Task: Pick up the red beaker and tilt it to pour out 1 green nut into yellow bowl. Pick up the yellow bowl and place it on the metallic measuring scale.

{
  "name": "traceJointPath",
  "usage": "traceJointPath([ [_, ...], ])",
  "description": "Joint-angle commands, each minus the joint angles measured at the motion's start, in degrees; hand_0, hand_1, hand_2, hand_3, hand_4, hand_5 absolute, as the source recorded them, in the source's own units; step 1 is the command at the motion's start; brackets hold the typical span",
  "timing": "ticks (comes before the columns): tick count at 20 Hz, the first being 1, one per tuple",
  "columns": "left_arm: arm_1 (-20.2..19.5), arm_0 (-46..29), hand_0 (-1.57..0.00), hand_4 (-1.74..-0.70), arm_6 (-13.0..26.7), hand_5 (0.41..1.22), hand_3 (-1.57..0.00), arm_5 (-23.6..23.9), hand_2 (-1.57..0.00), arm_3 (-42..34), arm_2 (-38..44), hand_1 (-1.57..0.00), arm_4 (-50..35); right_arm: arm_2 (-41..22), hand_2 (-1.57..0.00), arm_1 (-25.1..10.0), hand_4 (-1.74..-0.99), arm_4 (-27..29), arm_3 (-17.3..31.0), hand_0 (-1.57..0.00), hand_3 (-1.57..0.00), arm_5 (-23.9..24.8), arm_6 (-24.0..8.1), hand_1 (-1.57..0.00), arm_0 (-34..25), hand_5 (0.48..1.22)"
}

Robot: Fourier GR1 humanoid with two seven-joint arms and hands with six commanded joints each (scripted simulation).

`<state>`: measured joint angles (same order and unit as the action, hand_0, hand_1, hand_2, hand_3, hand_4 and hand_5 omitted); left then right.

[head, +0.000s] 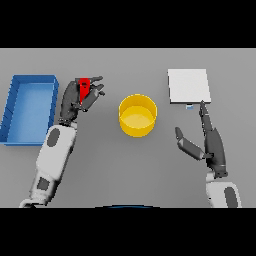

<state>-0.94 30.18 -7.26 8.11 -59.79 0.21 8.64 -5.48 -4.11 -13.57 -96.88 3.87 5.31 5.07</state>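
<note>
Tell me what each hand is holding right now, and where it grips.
Left hand is curled around the red beaker, gripping its sides. Right hand is open, holding nothing.

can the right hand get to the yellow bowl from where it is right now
Probably yes. The right hand is open and holds nothing, and only bare table lies between it and the yellow bowl. The measuring scale sits off beyond its fingertips, out of that path, and the left hand is busy with the red beaker.
</note>
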Motion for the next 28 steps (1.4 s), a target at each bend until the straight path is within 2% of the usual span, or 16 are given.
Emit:
traceJointPath([
  [1,-0.74,0.41,-1.55,-1.72,1.36,1.114,-1.55,-0.18,-1.56,-0.99,-1.56,-1.56,1.45,0.34,0.0,-0.52,-1.262,0.36,-0.04,0.0,0.0,-0.37,-0.07,0.0,0.13,0.658],
  [3,-3.04,1.32,-1.56,-1.73,5.47,1.121,-1.56,-1.55,-1.56,-2.89,-5.35,-1.56,4.87,-0.28,0.0,-0.43,-1.257,-0.14,0.09,0.0,0.0,-0.62,0.93,0.0,0.36,0.663],
  [6,-5.88,2.6,-1.56,-1.73,10.18,1.122,-1.56,-3.5,-1.56,-4.61,-9.84,-1.56,8.9,-0.39,0.0,-0.81,-1.256,-1.18,-0.03,0.0,0.0,-0.25,-0.23,0.0,0.39,0.674],
  [11,-7.9,6.79,-1.57,-1.73,13.97,1.114,-1.56,-4.28,-1.57,-1.34,-12.91,-1.57,12.2,-0.61,0.0,-0.54,-1.254,-1.18,0.13,0.0,0.0,-0.43,-1.55,0.0,0.16,0.68],
  [17,-12.17,13.04,-1.57,-1.74,19.86,1.127,-1.57,-5.91,-1.57,1.06,-25.06,-1.57,26.35,-0.81,0.0,0.03,-1.256,-0.95,0.31,0.0,0.0,-0.53,-2.04,0.0,-0.29,0.69],
  [22,-14.08,18.36,-1.57,-1.74,19.98,1.19,-1.57,-8.74,-1.57,4.9,-32.46,-1.57,33.92,-1.04,0.0,-0.23,-1.274,-0.66,-2.0,0.0,0.0,-0.88,-1.42,0.0,0.81,0.704],
  [24,-14.88,20.41,-1.57,-1.65,19.08,1.201,-1.57,-10.67,-1.57,5.64,-35.13,-1.57,36.15,-1.13,0.0,0.32,-1.284,-0.91,-1.26,0.0,0.0,-0.54,-2.58,0.0,0.44,0.705],
  [25,-15.26,21.81,-1.57,-1.67,18.6,1.205,-1.57,-11.94,-1.57,5.94,-36.35,-1.57,37.08,-0.69,0.0,0.08,-1.283,-0.2,-1.19,0.0,0.0,-0.84,-1.9,0.0,0.94,0.702],
  [28,-15.45,25.48,-1.57,-1.69,18.16,1.213,-1.33,-17.22,-1.57,6.71,-41.07,-1.57,40.09,-0.43,0.0,1.18,-1.288,0.9,-0.15,0.0,0.0,-0.72,-1.2,0.0,0.53,0.685],
])
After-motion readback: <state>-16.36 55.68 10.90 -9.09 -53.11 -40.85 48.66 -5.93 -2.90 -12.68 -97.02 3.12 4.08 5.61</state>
